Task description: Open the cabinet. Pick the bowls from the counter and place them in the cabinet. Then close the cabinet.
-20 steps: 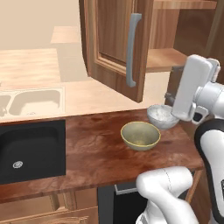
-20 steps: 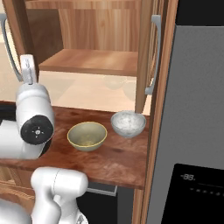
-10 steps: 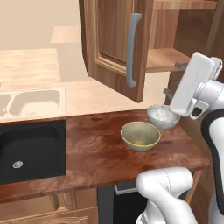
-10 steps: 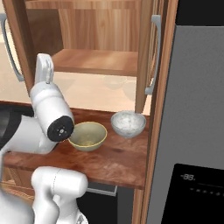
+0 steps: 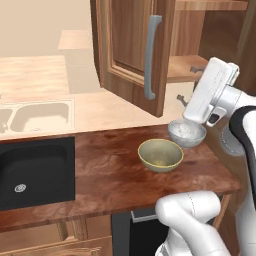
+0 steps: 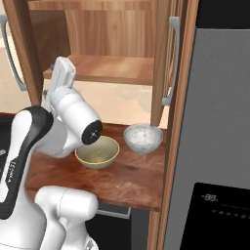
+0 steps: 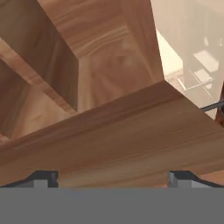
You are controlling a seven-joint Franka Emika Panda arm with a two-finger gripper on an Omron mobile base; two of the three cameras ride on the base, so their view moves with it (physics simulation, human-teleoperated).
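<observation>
Cabinet (image 5: 135,55): medium-brown wood, upper centre to upper right of the left base view. Doors stand open; the left door's grey bar handle (image 5: 151,57) runs vertically, long axis up and down. The right door with its own vertical handle (image 6: 171,68) sits at upper centre-right of the right base view. Wooden shelf (image 6: 114,68) lies flat between the doors; a broad wooden panel crosses the middle of the hand view (image 7: 122,135).

Bench (image 5: 110,175): dark reddish-brown mottled top across the lower half of the left base view, black sink (image 5: 32,172) inset at lower left.

Arm: white, rising at the right edge of the left base view and at the left of the right base view, hand raised just above the bowls and angled up toward the shelf.

Olive-yellow bowl (image 5: 160,154): upright on the bench, mouth up, centre-right of the left base view; centre-left in the right base view (image 6: 97,152).

White-grey bowl (image 5: 186,133): upright, mouth up, just beside the olive-yellow bowl, toward the upper right; round, no long axis.

Fingers (image 7: 113,178): two dark tips at the bottom of the hand view, set wide apart, nothing between them.
</observation>
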